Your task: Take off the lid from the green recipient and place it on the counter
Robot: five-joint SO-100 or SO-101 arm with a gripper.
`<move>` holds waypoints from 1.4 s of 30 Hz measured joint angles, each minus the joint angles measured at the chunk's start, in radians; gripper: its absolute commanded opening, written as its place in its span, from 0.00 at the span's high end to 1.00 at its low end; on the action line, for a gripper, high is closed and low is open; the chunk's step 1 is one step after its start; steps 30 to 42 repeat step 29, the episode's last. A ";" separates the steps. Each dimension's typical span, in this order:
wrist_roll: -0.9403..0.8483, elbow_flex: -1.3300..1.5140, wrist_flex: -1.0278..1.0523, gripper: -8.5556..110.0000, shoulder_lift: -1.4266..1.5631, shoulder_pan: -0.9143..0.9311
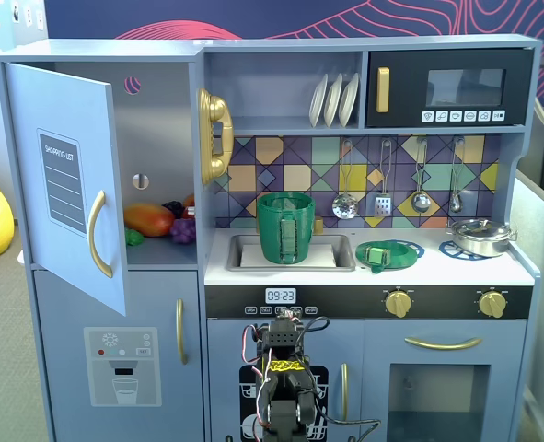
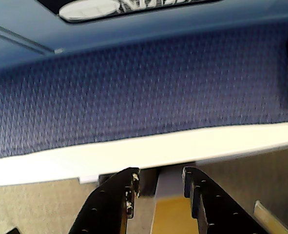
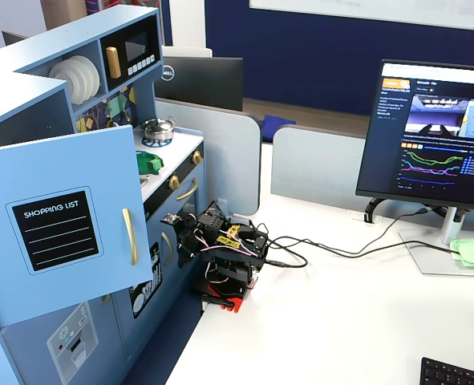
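The green recipient (image 1: 285, 227) stands upright in the sink (image 1: 246, 254), its top open. The bright-green lid (image 1: 388, 253) lies flat on the white counter (image 1: 492, 268), to the right of the sink; it also shows in a fixed view (image 3: 148, 163). My arm (image 1: 283, 368) is folded low in front of the kitchen's lower doors, far below the counter, as a fixed view (image 3: 224, 257) also shows. In the wrist view my gripper (image 2: 160, 178) is open and empty, its black fingers (image 2: 126, 187) pointing at a blue wall and a white strip.
A small steel pot (image 1: 480, 236) sits on the right burner. The fridge door (image 1: 69, 184) stands open at the left, with toy fruit (image 1: 150, 219) inside. Utensils hang on the back wall. A monitor (image 3: 437, 136) and cables lie on the white desk.
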 measured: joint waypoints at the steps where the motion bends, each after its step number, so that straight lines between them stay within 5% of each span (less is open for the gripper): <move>1: -0.002 0.000 0.000 0.92 0.006 0.005; 42: -0.023 0.002 0.009 0.89 0.029 0.055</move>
